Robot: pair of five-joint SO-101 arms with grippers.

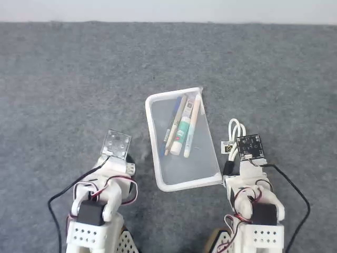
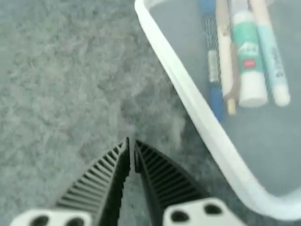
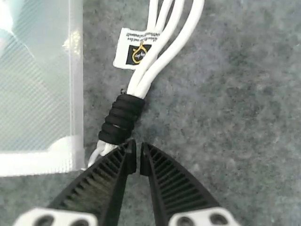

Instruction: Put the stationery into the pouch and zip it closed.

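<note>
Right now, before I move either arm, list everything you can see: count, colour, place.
pouch: 1, clear with white edging, mid-table between the arms
blue pen: 1, blue, inside the pouch
pencil: 1, tan, inside the pouch, next to the blue pen
tube: 1, white with green, inside the pouch
white pen: 1, white and pale teal, inside the pouch
cable: 1, white with a black wrap and a tag, beside the pouch
table cover: 1, grey, under everything
left gripper: 1, black fingers, shut, over the cover beside the pouch
right gripper: 1, black fingers, shut, at the cable's black wrap
</note>
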